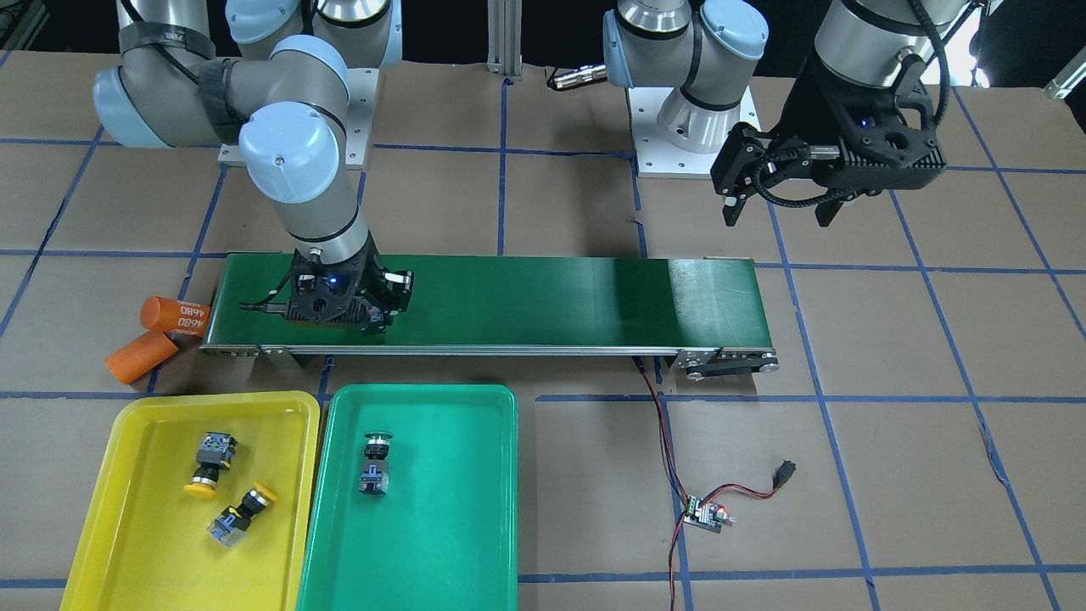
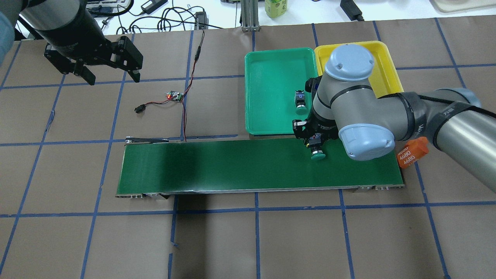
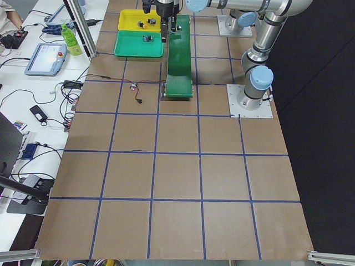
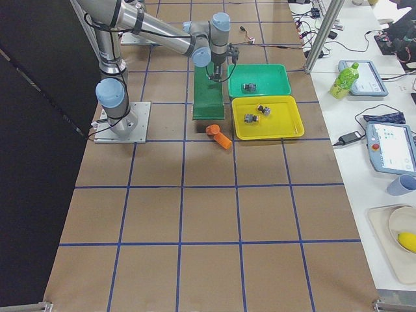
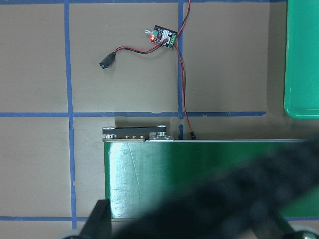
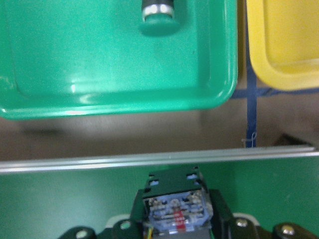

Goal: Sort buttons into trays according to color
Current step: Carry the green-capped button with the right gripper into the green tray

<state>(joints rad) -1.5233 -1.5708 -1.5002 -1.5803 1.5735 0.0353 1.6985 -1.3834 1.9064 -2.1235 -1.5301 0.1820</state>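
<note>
Two orange cylinders [image 1: 174, 316] lie on the brown paper just off the belt's end, toward the robot's right end of the bench; one is printed 4680. A small board [image 1: 704, 513] trailing red and black wires sits nearer the far edge, and one wire runs to the belt frame. The belt [image 1: 551, 297] is a long dark-green strip, smooth and shiny, and its metal side rail lies between the right gripper and the trays.

The right gripper [image 2: 313, 142] is down on the belt, its fingers pinching the blocky body of a green button [image 2: 317, 155] whose round cap points toward the robot's edge.

The green tray [image 1: 424, 392] and yellow tray [image 1: 127, 420] (both glossy plastic with rounded corners and raised rims) lie side by side along the far edge, toward the robot's right corner. A second green button [image 1: 375, 465] lies in the green tray. Two yellow buttons [image 1: 212, 462] lie on their sides in the yellow one. From overhead the right arm's elbow covers part of the yellow tray.

The left gripper [image 1: 776, 216] hangs spread and empty above the bench near the belt's left end
</note>
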